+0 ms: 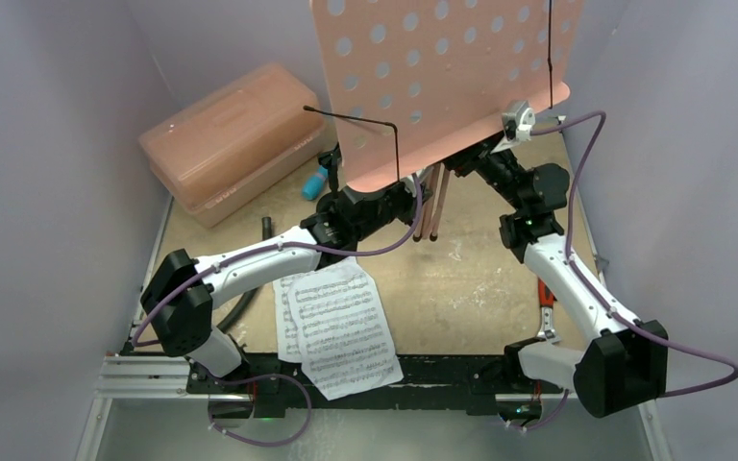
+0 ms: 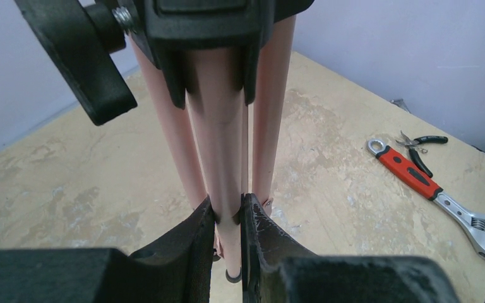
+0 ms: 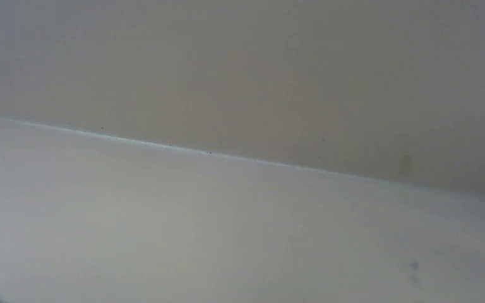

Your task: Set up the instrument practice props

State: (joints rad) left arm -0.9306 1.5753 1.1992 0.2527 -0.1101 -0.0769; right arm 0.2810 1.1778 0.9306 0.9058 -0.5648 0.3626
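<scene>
I see music stand (image 1: 413,125) raised mid-table, long axis near upright: perforated desk (image 1: 461,58) up top, folded tripod legs (image 2: 218,145) bunched, pointing down. Left pincer (image 2: 227,211) narrow, clamped on one leg near its foot, from side. Right pincer hidden behind desk; can't tell its state. Sheet-music pages (image 1: 341,327) flat by left base.
</scene>
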